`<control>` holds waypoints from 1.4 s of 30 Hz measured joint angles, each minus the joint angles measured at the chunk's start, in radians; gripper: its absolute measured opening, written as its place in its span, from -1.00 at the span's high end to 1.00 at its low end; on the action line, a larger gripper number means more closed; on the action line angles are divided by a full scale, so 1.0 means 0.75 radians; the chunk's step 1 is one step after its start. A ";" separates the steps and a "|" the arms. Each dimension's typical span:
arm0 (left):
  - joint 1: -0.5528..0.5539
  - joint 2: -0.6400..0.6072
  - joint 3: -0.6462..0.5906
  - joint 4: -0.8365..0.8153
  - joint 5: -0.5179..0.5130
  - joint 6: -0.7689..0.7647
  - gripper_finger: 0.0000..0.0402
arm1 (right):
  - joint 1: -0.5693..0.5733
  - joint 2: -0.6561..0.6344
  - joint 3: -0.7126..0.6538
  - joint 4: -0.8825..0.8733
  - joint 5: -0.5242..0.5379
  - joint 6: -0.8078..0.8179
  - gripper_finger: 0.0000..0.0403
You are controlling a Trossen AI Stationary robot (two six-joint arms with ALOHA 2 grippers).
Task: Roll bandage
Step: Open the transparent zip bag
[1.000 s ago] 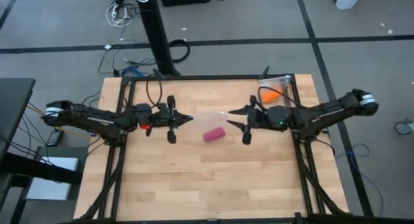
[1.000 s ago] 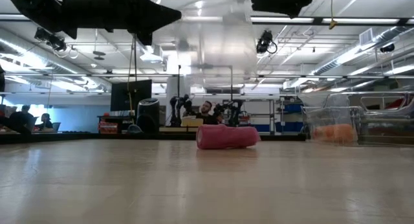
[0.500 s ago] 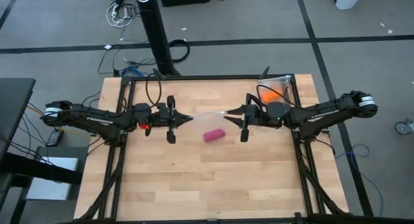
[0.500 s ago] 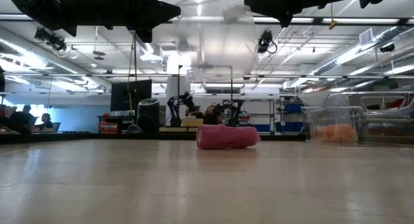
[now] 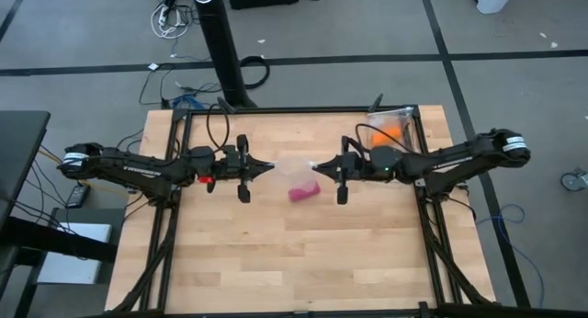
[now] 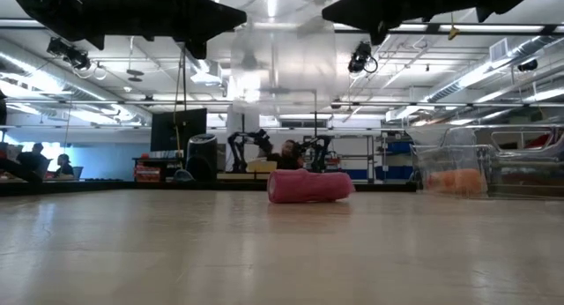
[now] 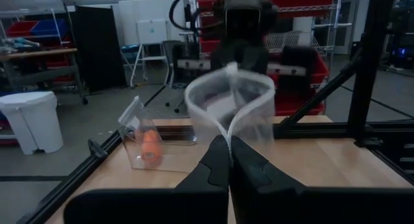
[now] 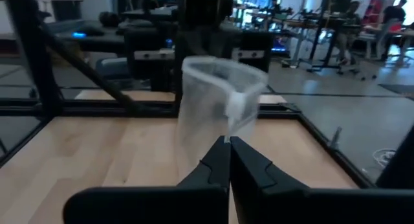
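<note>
While the bandage point(image 5: 302, 191) lies on the table point(image 5: 276, 254), both arms' jaws pinch a clear bag point(image 5: 292, 163) above it.

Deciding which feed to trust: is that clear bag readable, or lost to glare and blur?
High view: the clear bag is a faint haze over the wood. Low view: it glows against ceiling lights, while the bandage stays crisp. Left wrist view shows its rim best; right wrist view is softer.

Right tool point(image 8: 229, 144) pinched on clear plastic bag point(image 8: 213, 101) above wooden table point(image 8: 90, 159).
</note>
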 joint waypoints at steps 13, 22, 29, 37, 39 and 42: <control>-0.003 0.119 0.001 0.035 0.041 -0.049 1.00 | -0.081 0.326 0.147 0.101 -0.143 0.010 1.00; -0.003 0.173 0.038 0.036 0.076 -0.038 1.00 | -0.118 0.476 0.273 0.016 -0.239 -0.022 1.00; -0.003 0.168 0.043 -0.004 0.077 0.039 1.00 | -0.106 0.368 0.281 -0.275 -0.130 0.020 0.94; -0.021 0.167 0.042 -0.014 0.075 0.203 1.00 | -0.060 0.178 0.282 -0.546 0.016 0.128 0.56; -0.037 0.167 0.042 -0.020 0.076 0.281 0.99 | -0.047 0.142 0.281 -0.579 0.033 0.129 0.45; -0.056 0.167 0.042 -0.028 0.077 0.374 0.99 | -0.030 0.088 0.281 -0.616 0.034 0.130 0.32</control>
